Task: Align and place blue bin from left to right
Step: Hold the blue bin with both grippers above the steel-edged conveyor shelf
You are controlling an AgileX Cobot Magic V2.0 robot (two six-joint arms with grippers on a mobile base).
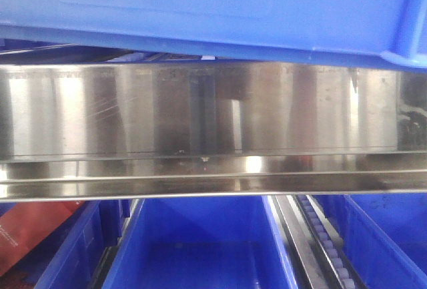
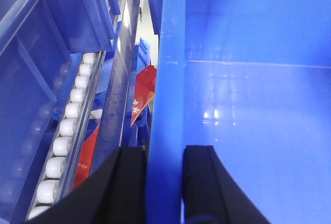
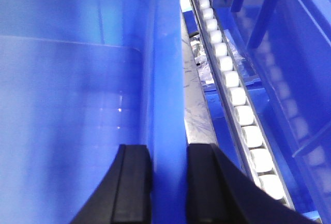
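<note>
The blue bin [image 1: 200, 9] is a bright mid-blue plastic crate with a smooth, flat side wall, a moulded lip at its corner and a glossy inner floor. It sits above the steel shelf beam [image 1: 200, 115], with its lower edge slightly slanted. The left gripper [image 2: 164, 154] clamps one side wall and the right gripper [image 3: 168, 151] the opposite wall, each with one black finger inside and one outside. White roller tracks [image 3: 232, 89] run beside the bin.

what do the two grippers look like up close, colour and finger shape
Both look alike. The left gripper has two matte black fingers, flat-tipped with rounded corners, widening towards the base. The right gripper shows the same plain black pair. No cables or markings show.
</note>
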